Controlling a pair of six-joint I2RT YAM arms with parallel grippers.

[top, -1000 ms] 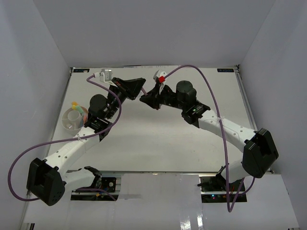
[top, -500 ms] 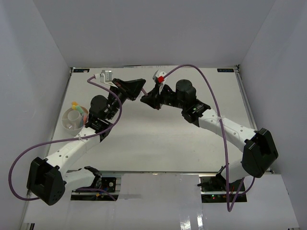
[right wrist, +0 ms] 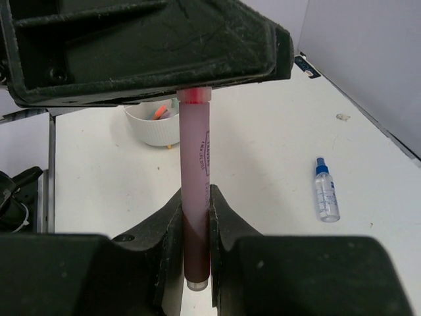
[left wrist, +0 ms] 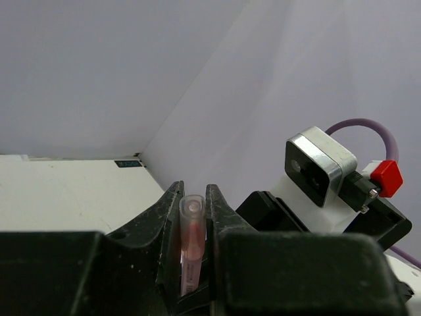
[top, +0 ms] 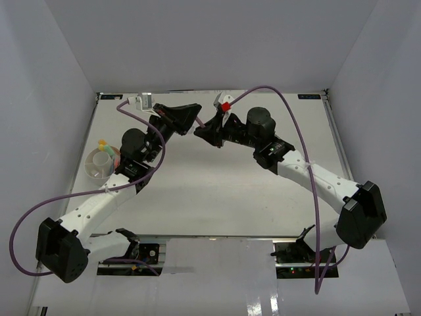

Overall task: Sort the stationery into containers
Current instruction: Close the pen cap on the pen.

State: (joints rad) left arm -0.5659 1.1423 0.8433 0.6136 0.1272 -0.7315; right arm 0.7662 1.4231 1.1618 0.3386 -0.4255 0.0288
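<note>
The right claw [right wrist: 196, 201] was closed on the lower part of a translucent red pen [right wrist: 195, 151]. The left claw [left wrist: 193, 194] pinched its other end, above the table [right wrist: 263, 158], well apart from the white dish [top: 97, 172].

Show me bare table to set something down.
Bare: the table, its middle between left arm and right arm, and its far-right corner. Crowded: left edge by the white dish; far centre, where left pincer and right pincer hold the pen.
</note>
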